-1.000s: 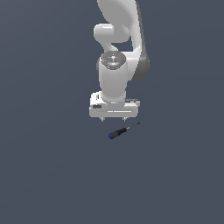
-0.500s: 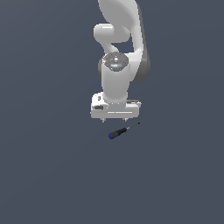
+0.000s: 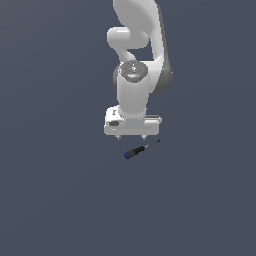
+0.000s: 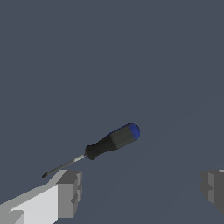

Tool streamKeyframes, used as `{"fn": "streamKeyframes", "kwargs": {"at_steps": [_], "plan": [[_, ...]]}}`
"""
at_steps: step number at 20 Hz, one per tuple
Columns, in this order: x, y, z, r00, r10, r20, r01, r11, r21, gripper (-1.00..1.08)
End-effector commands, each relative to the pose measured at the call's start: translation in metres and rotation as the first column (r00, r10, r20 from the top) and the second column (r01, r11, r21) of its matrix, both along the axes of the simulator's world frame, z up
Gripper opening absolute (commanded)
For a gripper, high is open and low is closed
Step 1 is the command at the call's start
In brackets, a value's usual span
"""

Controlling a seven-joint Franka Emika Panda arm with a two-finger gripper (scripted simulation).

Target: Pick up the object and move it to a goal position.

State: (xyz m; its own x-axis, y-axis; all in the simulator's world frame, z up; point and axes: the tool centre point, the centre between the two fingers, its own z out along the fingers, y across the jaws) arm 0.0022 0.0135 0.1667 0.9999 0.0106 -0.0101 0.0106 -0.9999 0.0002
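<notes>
On the flat grey-blue floor of the simulated scene, we see a small screwdriver with a black handle, blue end cap and thin dark metal shaft [image 3: 140,149] lying on its side, unheld. In the exterior view it sits just below the white two-fingered gripper [image 3: 131,136] of the white Panda arm [image 3: 136,75], its blue cap toward eight o'clock and its shaft tip toward two o'clock. Whether the fingertips have reached the screwdriver's height, we cannot tell from this angle.

Over the past second we note almost no change: the gripper hangs at nearly the same spot above the tool, and the screwdriver has not shifted. We read that as a slow final alignment, or a pause, rather than a grasp under way.

In the wrist view the jaws stand wide apart, one grey finger pad [image 4: 70,194] near the shaft tip and the other pad [image 4: 213,189] well clear of the handle [image 4: 109,142]. The screwdriver lies ahead of the line between the pads, not yet between them.

We judge that the pick-up has not begun; the gripper probably needs to move over the handle and descend before closing. No goal marker shows in either view.
</notes>
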Motion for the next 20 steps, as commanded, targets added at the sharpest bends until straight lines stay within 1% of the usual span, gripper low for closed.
{"fn": "streamKeyframes", "kwargs": {"at_steps": [1,7,12,16,20], "plan": [[0.0,0.001,-0.002,1.0,-0.014,0.0,0.014,1.0,0.0,1.0],[-0.002,0.006,-0.008,0.997,-0.078,-0.001,0.078,0.997,0.003,1.0],[-0.004,0.012,-0.016,0.987,-0.16,-0.001,0.16,0.987,0.005,1.0],[-0.006,0.018,-0.025,0.969,-0.246,-0.002,0.246,0.969,0.006,1.0],[-0.009,0.025,-0.035,0.94,-0.342,-0.003,0.342,0.94,0.007,1.0]]}}
